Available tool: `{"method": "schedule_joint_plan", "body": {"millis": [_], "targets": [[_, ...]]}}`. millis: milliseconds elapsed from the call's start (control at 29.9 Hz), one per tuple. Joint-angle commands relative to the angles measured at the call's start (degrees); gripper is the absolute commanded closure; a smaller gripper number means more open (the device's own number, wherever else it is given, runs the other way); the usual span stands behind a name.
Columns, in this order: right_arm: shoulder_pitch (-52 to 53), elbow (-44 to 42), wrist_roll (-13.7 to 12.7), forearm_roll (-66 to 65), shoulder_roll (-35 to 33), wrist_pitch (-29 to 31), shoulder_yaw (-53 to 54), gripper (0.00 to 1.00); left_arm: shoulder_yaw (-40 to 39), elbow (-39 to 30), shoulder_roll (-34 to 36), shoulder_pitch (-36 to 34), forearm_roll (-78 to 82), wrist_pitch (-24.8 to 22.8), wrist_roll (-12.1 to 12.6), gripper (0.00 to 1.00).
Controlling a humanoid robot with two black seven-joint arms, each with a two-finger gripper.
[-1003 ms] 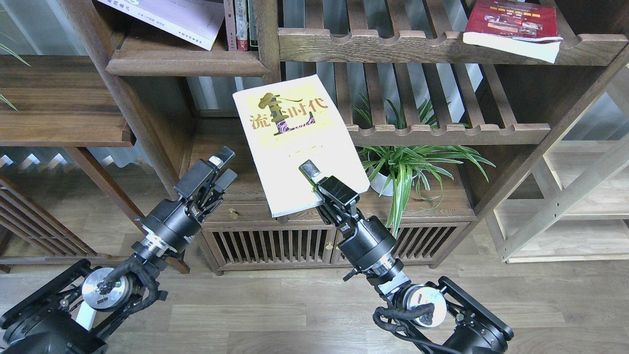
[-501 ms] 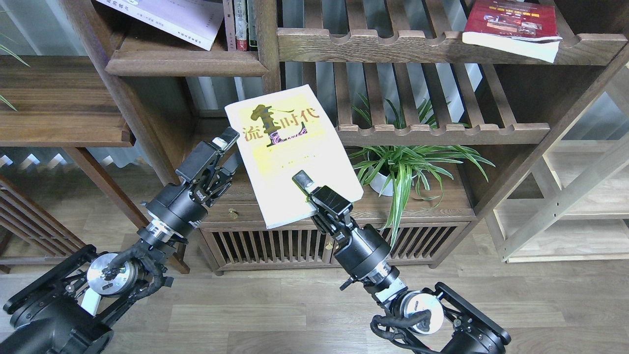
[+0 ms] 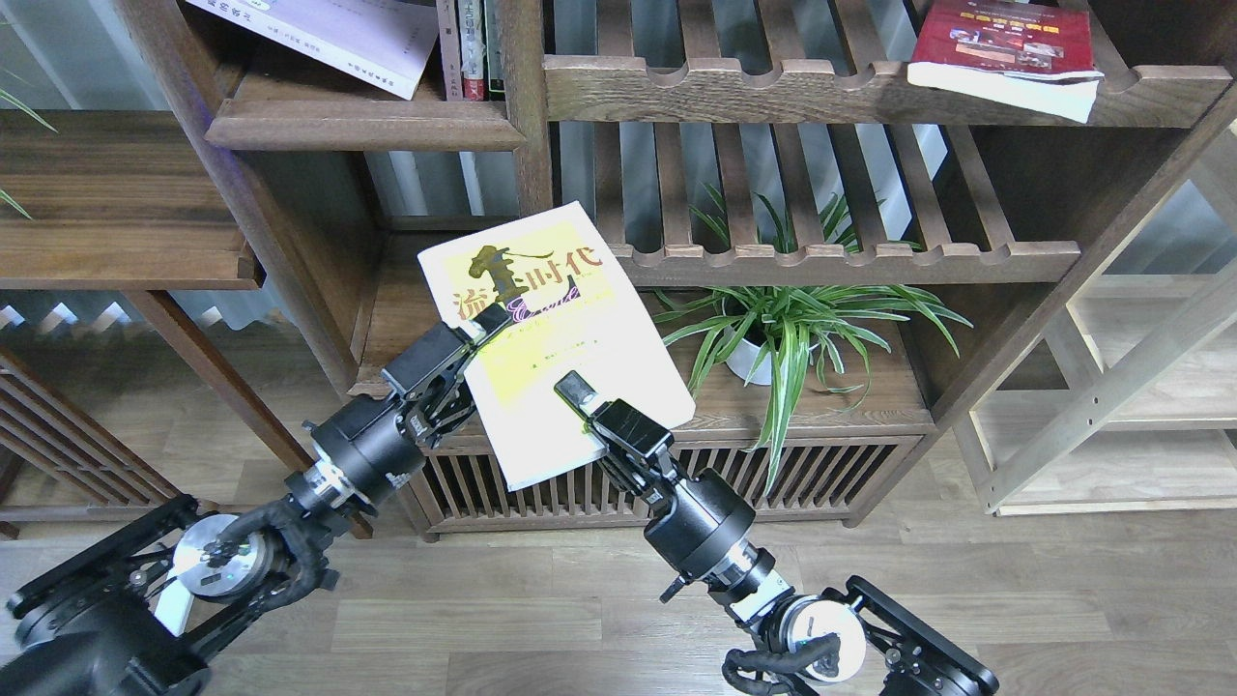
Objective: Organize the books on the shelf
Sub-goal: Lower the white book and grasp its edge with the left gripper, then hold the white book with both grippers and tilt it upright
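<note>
The right pincer (image 3: 591, 418) grips the thick yellow-green softcover book (image 3: 551, 333) mid-air; the left pincer (image 3: 474, 338) seems to close on its edge. It is not yet on the solid dark-brown shelf board (image 3: 362, 126), and the dark red book (image 3: 1005, 53) lies on a slatted rack.

Yellow-green book (image 3: 570, 319), dark lettering; dark-red book (image 3: 1005, 43), white pages; lavender-white book (image 3: 338, 34); dark-brown shelf (image 3: 367, 121).

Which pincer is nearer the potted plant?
Right. The right pincer grips the yellow-green book at its near edge, just left of the potted plant; the left pincer is at the book's far-left edge.
</note>
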Motion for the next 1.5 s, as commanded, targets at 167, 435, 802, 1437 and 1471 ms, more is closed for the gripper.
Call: {"method": "schedule_joint_plan", "body": {"millis": [167, 435, 802, 1437, 1471], "targets": [[-0.3, -0.2, -0.9, -0.2, 0.0, 0.0, -1.1, 0.97, 4.0, -3.2, 5.4, -0.5, -5.9, 0.0, 4.4, 0.13], [-0.3, -0.8, -2.5, -0.2, 0.0, 0.0, -1.2, 0.97, 4.7, -3.4, 8.0, -0.9, -10.3, 0.0, 8.0, 0.18], [-0.7, -1.0, -3.5, -0.8, 0.0, 0.0, -2.6, 0.97, 4.9, -3.7, 9.0, -1.4, -11.9, 0.0, 10.5, 0.23], [-0.6, -1.0, -3.8, -1.2, 0.0, 0.0, -3.6, 0.97, 7.0, -3.2, 8.8, -1.9, -11.9, 0.0, 10.9, 0.42], [-0.6, -1.0, -3.8, -1.2, 0.0, 0.0, -3.5, 0.97, 6.8, -3.2, 8.8, -1.9, -11.9, 0.0, 10.9, 0.47]]}}
